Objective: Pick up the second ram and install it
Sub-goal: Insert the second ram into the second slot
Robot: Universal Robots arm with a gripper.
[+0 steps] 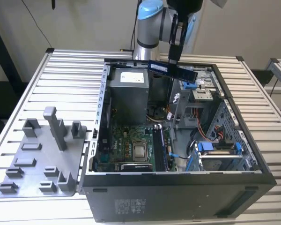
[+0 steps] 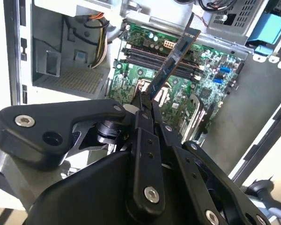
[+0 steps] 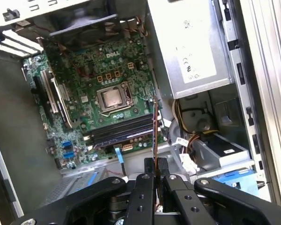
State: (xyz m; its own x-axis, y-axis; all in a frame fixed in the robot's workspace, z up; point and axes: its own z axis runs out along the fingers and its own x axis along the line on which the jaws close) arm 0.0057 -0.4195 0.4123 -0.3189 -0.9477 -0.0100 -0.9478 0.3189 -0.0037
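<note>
Pincer: We saw the pincer [image 1: 173, 60] shut on the second ram [image 1: 172, 70], its jaws pressed against the two flat faces of the stick with no gap that we could make out.
Grip point: In the exterior view the fingers met the stick's upper edge about midway along its length.
Second ram: It hung in the air over the open computer case [image 1: 178, 199], above the motherboard and touching nothing but the pincer.
Attitude: In the exterior view its long axis ran nearly level, dipping a little toward the exterior view's right.
Second wrist view: The stick [image 2: 174, 61] reached out from the fingertips [image 2: 141, 102] with the motherboard [image 2: 210, 79] well below it.
First wrist view: We saw the stick [image 3: 155, 126] edge-on, a thin line rising from the pincer [image 3: 155, 174].
Memory slots: The long dark slots [image 3: 122, 132] lay beside the processor socket [image 3: 111, 98]; we could not tell whether any of them was filled.
Case: It lay on its side on the slatted bench [image 1: 70, 70], open face up.
Holder plate: A grey plate with blocks and posts [image 1: 37, 161] sat on the bench just beside the case, on the exterior view's left.
</note>
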